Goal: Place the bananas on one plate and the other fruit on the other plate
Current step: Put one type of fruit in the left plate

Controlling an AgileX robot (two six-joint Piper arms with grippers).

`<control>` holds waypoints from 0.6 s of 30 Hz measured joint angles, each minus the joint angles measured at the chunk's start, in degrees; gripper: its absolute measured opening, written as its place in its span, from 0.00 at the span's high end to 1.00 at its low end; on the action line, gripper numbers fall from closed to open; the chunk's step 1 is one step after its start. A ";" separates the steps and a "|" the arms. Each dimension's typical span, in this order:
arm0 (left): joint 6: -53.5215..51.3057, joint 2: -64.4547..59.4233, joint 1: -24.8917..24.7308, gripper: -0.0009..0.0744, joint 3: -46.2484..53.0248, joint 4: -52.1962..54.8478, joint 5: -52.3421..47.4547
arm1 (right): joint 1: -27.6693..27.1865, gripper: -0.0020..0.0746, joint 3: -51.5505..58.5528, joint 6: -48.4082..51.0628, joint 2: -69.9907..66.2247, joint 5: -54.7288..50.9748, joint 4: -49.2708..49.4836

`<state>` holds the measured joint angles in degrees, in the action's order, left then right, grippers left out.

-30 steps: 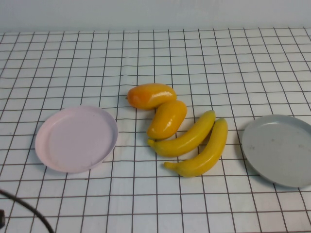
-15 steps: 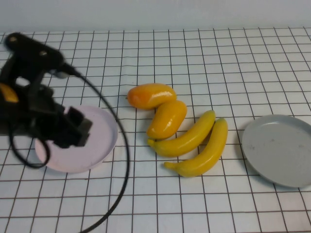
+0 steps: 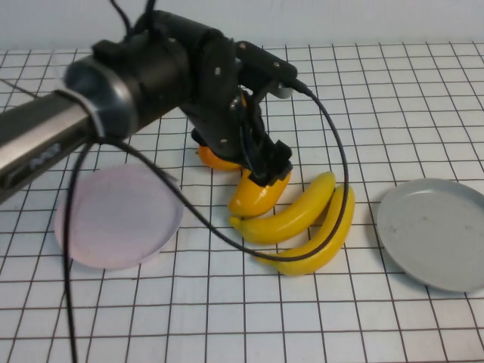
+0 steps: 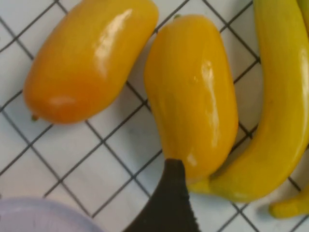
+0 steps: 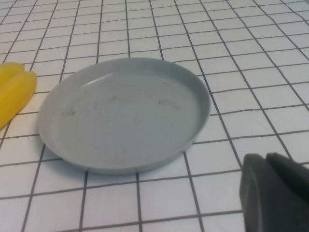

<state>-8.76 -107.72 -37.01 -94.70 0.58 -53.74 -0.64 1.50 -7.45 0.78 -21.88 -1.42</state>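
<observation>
Two bananas lie side by side mid-table. One mango-like fruit touches the nearer banana; the other is mostly hidden under my left arm. My left gripper hovers open just above the two mangoes; only one finger shows in the left wrist view, by the end of the nearer mango. The pink plate is empty at the left and the grey plate is empty at the right. My right gripper is shut beside the grey plate, out of the high view.
The left arm and its black cable cross over the fruit and loop around the bananas. The white gridded cloth covers the table. The pink plate's rim shows in the left wrist view.
My left arm has swung in from the left, over the pink plate, to above the two mangoes. The fruit and plates have not moved.
</observation>
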 joint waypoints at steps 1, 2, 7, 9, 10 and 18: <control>0.01 -1.89 -0.11 0.20 -2.36 0.00 -0.47 | 0.00 0.99 0.00 0.00 0.00 0.00 0.00; -0.01 -4.21 -0.27 0.20 -4.65 0.00 -1.13 | 0.00 0.99 0.00 0.00 0.00 0.00 0.00; -0.11 -13.30 -0.42 0.20 -13.17 0.46 -4.62 | 0.00 0.99 0.00 0.00 0.00 0.00 0.00; -0.11 -15.68 -0.42 0.20 -15.23 0.99 -5.16 | 0.00 0.99 0.00 0.00 0.00 0.00 0.00; -0.11 -16.43 -0.42 0.20 -15.91 1.25 -5.31 | 0.00 0.99 0.00 0.00 0.00 0.00 0.00; -0.11 -19.91 0.19 0.20 -16.68 2.09 -5.31 | 0.00 0.99 0.00 0.00 0.00 0.00 0.00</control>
<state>-8.87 -127.64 -36.82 -111.37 2.66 -59.06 -0.64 1.50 -7.45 0.78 -21.88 -1.42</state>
